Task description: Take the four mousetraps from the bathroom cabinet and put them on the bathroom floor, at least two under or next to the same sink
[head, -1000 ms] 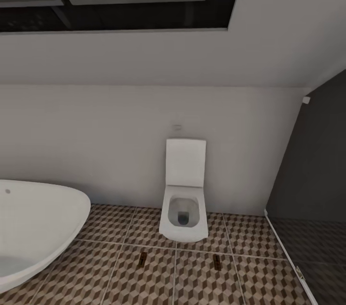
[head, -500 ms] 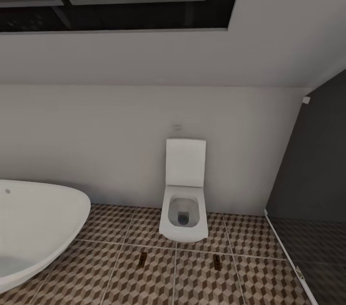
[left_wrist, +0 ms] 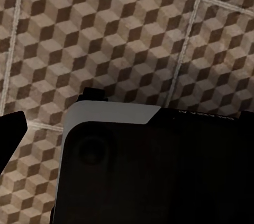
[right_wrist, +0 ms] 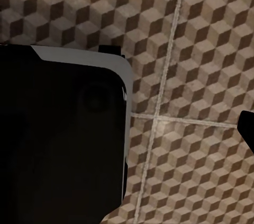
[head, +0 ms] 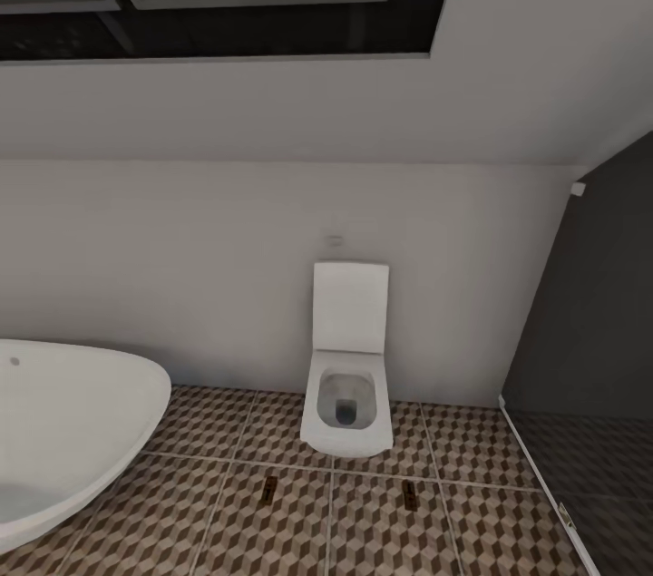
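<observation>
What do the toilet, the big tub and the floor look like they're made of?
The toilet and the tub look like white glazed ceramic or acrylic: smooth, evenly white, softly shaded. Which of the two, the render leaves open. The floor looks like matte ceramic tile, with large squares printed with brown and beige cubes and pale grout lines.

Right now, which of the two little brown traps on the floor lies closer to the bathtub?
The left mousetrap, on the tile nearest the white bathtub. The other mousetrap lies right of it, in front of the toilet.
</observation>
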Available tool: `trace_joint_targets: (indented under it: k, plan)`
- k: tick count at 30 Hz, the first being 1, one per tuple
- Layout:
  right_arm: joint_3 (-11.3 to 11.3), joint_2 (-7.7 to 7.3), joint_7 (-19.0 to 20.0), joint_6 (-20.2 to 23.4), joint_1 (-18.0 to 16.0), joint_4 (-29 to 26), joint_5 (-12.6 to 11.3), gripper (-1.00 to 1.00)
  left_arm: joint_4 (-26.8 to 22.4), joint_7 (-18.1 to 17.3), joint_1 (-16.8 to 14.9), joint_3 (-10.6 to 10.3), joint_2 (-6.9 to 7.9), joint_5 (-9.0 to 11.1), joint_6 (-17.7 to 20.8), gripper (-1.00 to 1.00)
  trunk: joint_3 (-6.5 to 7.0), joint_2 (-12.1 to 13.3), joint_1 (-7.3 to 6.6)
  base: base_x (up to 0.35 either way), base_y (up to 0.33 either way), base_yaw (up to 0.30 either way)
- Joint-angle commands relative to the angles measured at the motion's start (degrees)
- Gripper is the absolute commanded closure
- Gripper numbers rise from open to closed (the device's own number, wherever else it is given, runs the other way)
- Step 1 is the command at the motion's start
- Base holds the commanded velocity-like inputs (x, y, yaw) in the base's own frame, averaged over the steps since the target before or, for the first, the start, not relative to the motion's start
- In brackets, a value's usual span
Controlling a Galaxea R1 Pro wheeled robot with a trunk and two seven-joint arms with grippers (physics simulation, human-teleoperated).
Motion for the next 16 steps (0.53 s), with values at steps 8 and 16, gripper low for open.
trace_joint_targets:
  k: [8, 16]
  plan:
    - [-0.44, 0.0, -0.08, -0.23, -0.05, 0.09, 0.63, -1.0, 0.08, -0.29, -0.05, -0.48, 0.01, 0.55, -0.16, -1.0, -0.08, -0.05, 0.01, 0.0, 0.0, 0.0]
    - [-0.43, 0.0, -0.09, -0.23, -0.05, 0.08, 0.69, -1.0, 0.06, -0.29, -0.05, -0.48, 0.01, 0.51, -0.15, -1.0, -0.08, -0.05, 0.01, 0.0, 0.0, 0.0]
